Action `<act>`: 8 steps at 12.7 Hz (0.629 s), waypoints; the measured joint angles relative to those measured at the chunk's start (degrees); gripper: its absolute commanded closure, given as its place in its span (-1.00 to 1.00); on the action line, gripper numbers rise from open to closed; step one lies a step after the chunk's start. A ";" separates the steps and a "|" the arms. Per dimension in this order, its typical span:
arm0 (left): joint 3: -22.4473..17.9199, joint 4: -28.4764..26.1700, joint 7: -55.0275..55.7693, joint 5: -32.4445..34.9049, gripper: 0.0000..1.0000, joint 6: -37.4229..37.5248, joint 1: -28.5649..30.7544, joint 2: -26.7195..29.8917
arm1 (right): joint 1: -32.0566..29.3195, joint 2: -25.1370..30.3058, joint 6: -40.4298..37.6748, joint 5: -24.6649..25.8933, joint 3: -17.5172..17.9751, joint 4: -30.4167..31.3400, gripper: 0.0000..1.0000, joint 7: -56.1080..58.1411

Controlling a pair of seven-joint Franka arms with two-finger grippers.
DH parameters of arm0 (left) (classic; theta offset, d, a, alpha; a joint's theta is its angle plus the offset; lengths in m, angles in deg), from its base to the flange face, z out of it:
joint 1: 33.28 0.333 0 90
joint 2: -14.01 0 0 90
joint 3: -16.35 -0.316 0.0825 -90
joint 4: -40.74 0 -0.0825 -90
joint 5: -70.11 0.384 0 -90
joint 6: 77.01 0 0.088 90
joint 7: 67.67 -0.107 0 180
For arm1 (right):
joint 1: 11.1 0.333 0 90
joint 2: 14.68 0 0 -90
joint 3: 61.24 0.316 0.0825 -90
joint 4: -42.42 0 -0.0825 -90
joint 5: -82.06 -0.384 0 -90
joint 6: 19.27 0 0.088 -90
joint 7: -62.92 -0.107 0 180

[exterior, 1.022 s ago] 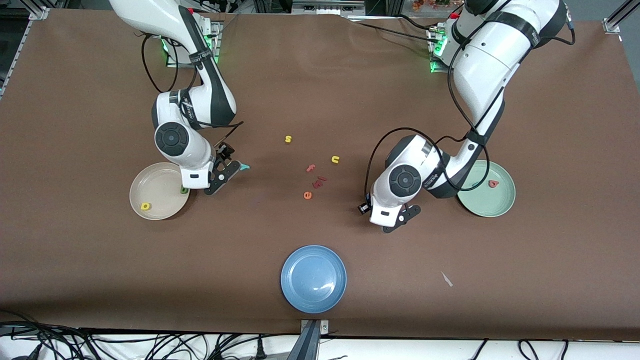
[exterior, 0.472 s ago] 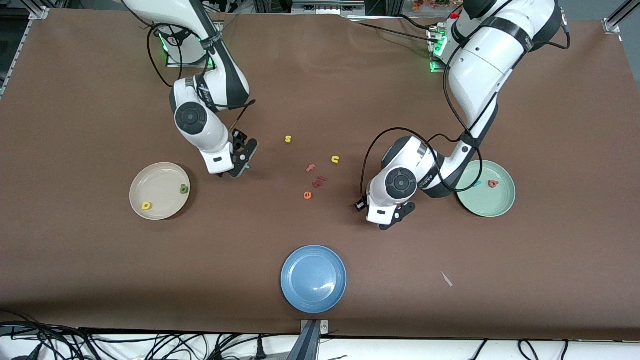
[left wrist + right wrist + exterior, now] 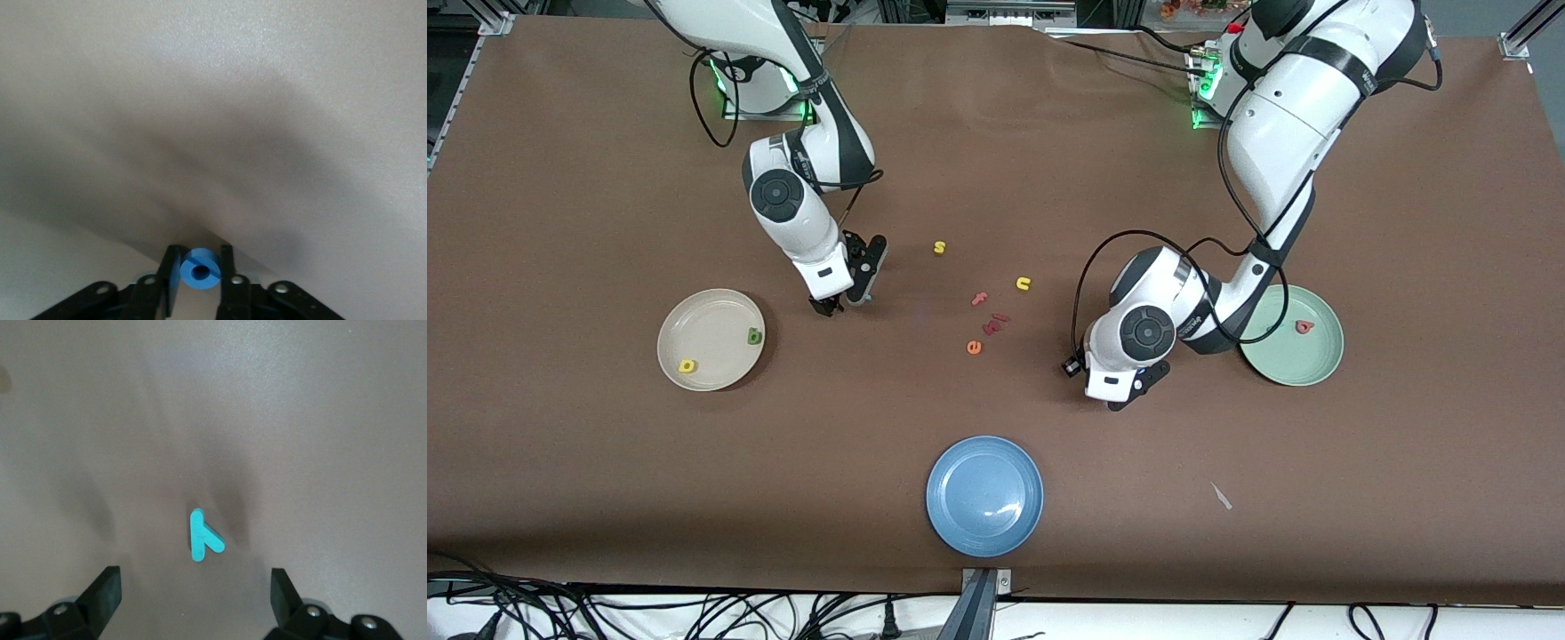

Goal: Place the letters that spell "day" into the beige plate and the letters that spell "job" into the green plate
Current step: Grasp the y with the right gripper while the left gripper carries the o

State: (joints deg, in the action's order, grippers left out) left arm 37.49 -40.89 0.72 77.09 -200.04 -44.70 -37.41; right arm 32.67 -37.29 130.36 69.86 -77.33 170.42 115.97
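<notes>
My left gripper [image 3: 200, 280] is shut on the blue o [image 3: 200, 270]; in the front view this gripper [image 3: 1126, 397] hangs low over the table beside the green plate [image 3: 1294, 363]. That plate holds the salmon b [image 3: 1304, 326]. My right gripper [image 3: 193, 597] stands open right over the teal y [image 3: 202, 537], which lies flat on the table; in the front view this gripper [image 3: 843, 304] covers the y. The beige plate [image 3: 704, 327] holds the green d [image 3: 755, 335] and the yellow a [image 3: 686, 365].
Loose letters lie mid-table: a yellow s [image 3: 939, 247], a yellow u [image 3: 1023, 284], a red f [image 3: 979, 299], an orange e [image 3: 974, 347] and a dark red piece [image 3: 994, 324]. A blue plate [image 3: 984, 495] sits near the front edge, with a paper scrap [image 3: 1221, 496] toward the left arm's end.
My right arm swung from the beige plate's rim to stand over the teal y. The left gripper's fingers closed in on the blue o while the arm shifted slightly.
</notes>
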 measured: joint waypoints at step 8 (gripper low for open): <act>1.67 2.76 -1.93 -0.14 0.87 17.42 5.62 6.13 | 0.16 -3.94 5.69 0.02 1.74 -0.41 -0.47 3.70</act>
State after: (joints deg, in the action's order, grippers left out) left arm 39.16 -38.13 -1.22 76.95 -182.61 -39.09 -31.28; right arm 32.83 -41.23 136.05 69.87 -75.58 170.01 119.67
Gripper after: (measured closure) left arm 0.758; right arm 0.097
